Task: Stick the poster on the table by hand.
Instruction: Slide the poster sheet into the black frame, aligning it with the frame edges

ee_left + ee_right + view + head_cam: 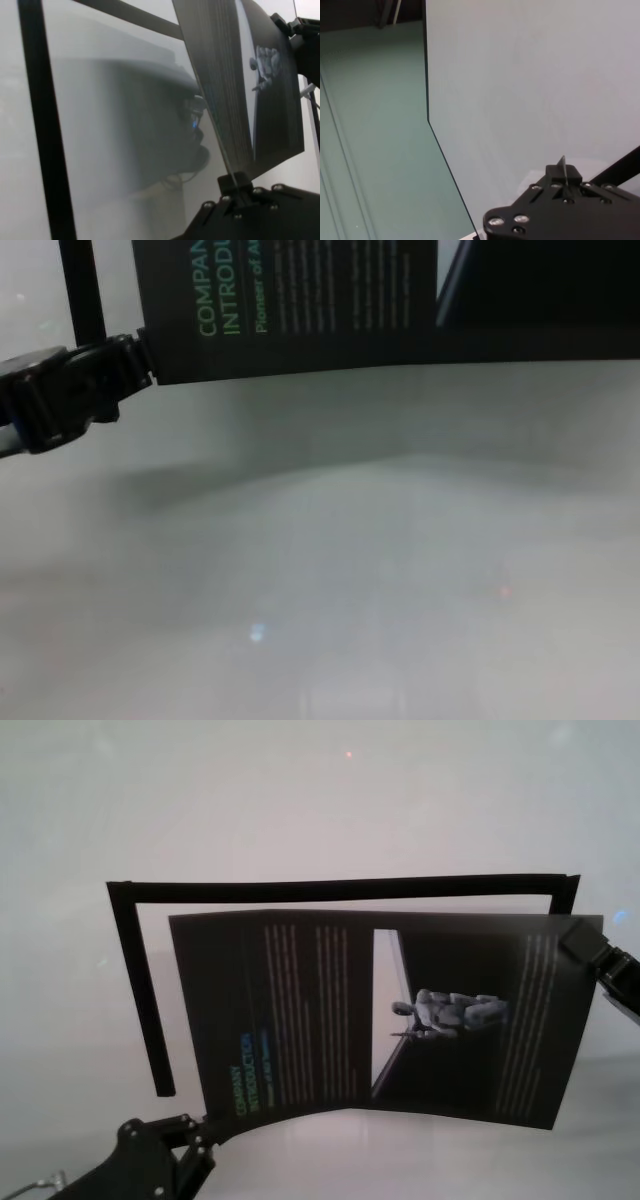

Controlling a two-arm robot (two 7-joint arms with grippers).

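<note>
Robot arms held the poster [330,1010] between them above the pale desk [300,810], the black sheet sagging slightly along its near edge and casting a shadow on the surface below. The left pincer [205,1132] was clamped on the near-left corner beside the "COMPANY INTRODUCTION" heading, while the right pincer [580,935] gripped the far-right corner. A black taped outline [135,970] on the desk framed the area beneath.

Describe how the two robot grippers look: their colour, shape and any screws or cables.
The left gripper is matte black and blocky, with angular plates and small round silver screws. A thin pale cable runs along its arm. The right gripper is equally black and boxy, with round bolts visible in its wrist view. No markings show.
</note>
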